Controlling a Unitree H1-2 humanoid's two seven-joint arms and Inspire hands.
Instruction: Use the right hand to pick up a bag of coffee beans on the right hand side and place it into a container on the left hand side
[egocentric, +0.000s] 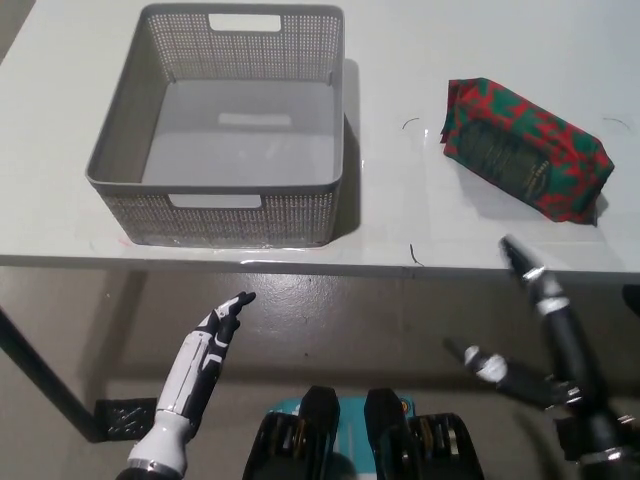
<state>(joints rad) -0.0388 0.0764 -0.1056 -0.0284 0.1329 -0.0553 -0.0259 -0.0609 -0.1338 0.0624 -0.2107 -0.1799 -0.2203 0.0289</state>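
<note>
So the grey mesh container (225, 140) sits empty way off beyond the white left hand (200, 375), which just rests below the table (420, 215) edge with its fingers straight and together-ish, holding nothing. The coffee bag (525, 148), red and green, lies flat on its side up past the fingertips (512, 248) of the black right hand (545, 335), well apart from them and angled across the line of reach. That hand is spread open and empty, so my worry is the fingers only catch the near corner of that soft, slanted bag and it slides away or flops out halfway to the container.
</note>
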